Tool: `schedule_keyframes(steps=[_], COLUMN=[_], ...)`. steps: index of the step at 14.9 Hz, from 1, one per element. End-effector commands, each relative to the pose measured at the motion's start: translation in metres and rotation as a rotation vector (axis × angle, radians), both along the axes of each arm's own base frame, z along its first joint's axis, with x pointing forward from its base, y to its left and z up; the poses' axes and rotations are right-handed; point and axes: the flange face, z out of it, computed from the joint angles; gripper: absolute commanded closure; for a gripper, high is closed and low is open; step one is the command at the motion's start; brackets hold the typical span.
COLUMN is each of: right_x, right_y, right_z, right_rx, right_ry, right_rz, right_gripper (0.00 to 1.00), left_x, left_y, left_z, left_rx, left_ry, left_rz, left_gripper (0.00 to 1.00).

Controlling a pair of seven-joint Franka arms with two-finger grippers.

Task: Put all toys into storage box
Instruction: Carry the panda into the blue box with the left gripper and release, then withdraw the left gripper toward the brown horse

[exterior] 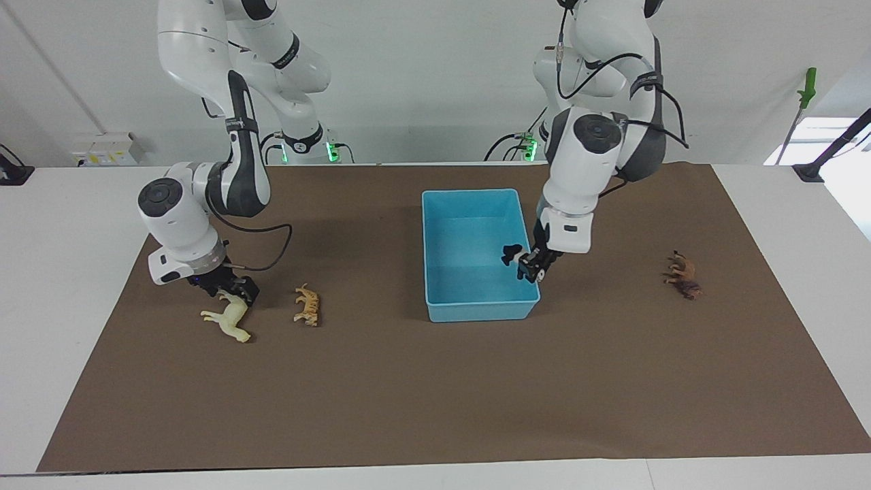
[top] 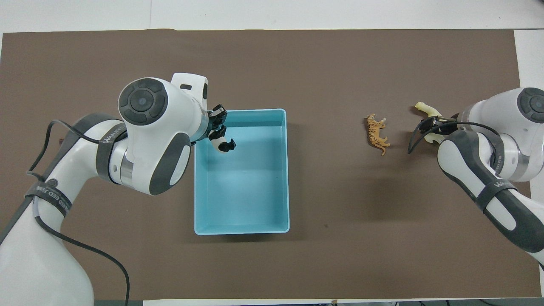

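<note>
While the left gripper (exterior: 533, 267) holds the panda (exterior: 512, 254) pinched between its fingertips, it hangs in the air over the box (exterior: 435, 238), at the corner toward the left arm's end and away from the robots; the overhead view shows the panda (top: 224, 144) just inside the rim (top: 242, 111). Nothing lies in the box yet.

Going from the robots outward: the box stands at the table's middle on the brown mat (exterior: 435, 388). At the left arm's end the brown animal (exterior: 682, 275) lies alone on the mat, well apart from the box. At the right arm's end, the tiger (exterior: 307, 305) lies between the box and the horse (exterior: 230, 317), near the horse. Both lie about as far from the robots as the box's outer end.

Low over the horse's back, the right gripper (exterior: 230, 286) stands with fingers spread to either side of the body; whether they touch it I cannot tell. In the overhead view the horse (top: 426, 110) is partly hidden under that arm.
</note>
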Motion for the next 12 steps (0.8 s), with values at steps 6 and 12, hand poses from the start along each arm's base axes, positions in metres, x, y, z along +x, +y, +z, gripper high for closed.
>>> schedule_keyframes(steps=[6, 12], right_x=[0.01, 0.061], right_y=[-0.006, 0.025], right_z=[-0.003, 0.083], right_rx=[-0.009, -0.017], right_ry=[-0.021, -0.069], right_rz=[0.003, 0.089], right_gripper=[0.29, 1.0], left_x=[-0.021, 0.033], left_y=[0.009, 0.224], left_z=[0.033, 0.039], left_rx=[0.04, 0.132], left_ry=[0.051, 0.075], left_rz=[-0.019, -0.21], left_gripper=[0.0, 0.0])
